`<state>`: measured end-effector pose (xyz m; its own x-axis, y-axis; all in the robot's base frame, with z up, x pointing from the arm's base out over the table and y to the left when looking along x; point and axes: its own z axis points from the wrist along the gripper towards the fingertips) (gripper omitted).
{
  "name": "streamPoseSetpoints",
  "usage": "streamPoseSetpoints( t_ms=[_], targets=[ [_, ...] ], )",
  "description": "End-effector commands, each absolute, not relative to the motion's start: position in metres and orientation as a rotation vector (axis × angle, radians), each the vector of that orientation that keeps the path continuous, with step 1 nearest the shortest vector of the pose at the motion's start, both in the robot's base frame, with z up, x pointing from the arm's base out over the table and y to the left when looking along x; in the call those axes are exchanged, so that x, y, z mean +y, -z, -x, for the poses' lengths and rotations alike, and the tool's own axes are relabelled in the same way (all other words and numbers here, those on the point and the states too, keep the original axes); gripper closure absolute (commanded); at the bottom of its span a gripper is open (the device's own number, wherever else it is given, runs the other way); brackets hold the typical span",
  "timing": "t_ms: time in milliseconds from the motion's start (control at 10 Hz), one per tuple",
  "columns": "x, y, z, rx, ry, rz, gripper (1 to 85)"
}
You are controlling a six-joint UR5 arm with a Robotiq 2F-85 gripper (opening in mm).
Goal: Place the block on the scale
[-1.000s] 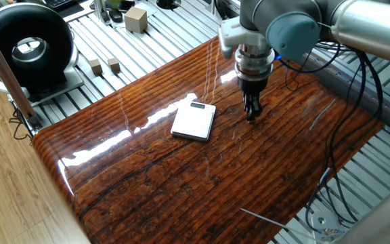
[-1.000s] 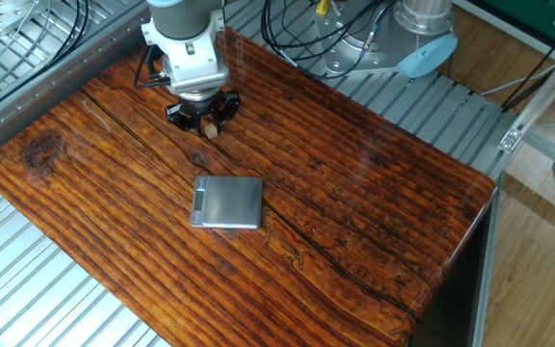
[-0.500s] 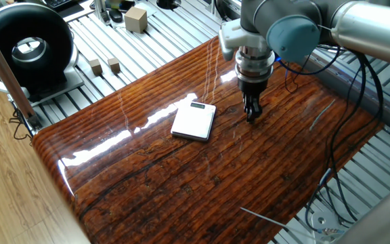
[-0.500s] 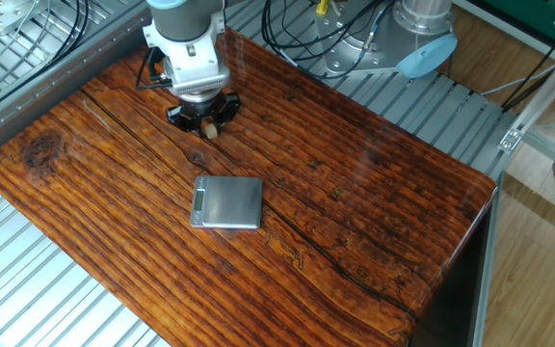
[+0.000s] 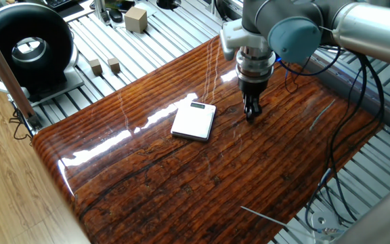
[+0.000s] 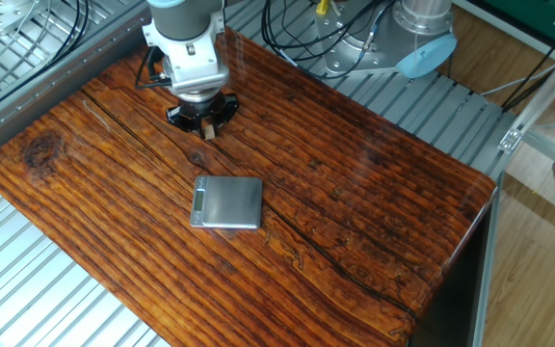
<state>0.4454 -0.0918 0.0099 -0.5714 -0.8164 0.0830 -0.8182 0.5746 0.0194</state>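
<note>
Pinching the block [image 6: 209, 131] in narrowed tool [image 5: 250, 116], low over table [image 5: 181, 176], scale [image 5: 193, 121] nearby

Bright, even, sharp throughout; white streaks of glare across the glossy worktop [image 5: 141, 125] toward its left edge; soft faint shadows.

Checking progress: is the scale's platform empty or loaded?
Empty. The scale lies bare in both views; the block sits apart, between the gripper's fingers.
</note>
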Motion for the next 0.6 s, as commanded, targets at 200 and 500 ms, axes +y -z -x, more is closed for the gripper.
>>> streamPoseSetpoints(
  t_ms=[200, 500],
  targets=[
    [-0.087, -0.014, -0.445, -2.754, 0.008, -1.356, 66.3],
    [-0.082, -0.033, -0.458, -2.809, -0.007, -1.287, 67.0]
  ],
)
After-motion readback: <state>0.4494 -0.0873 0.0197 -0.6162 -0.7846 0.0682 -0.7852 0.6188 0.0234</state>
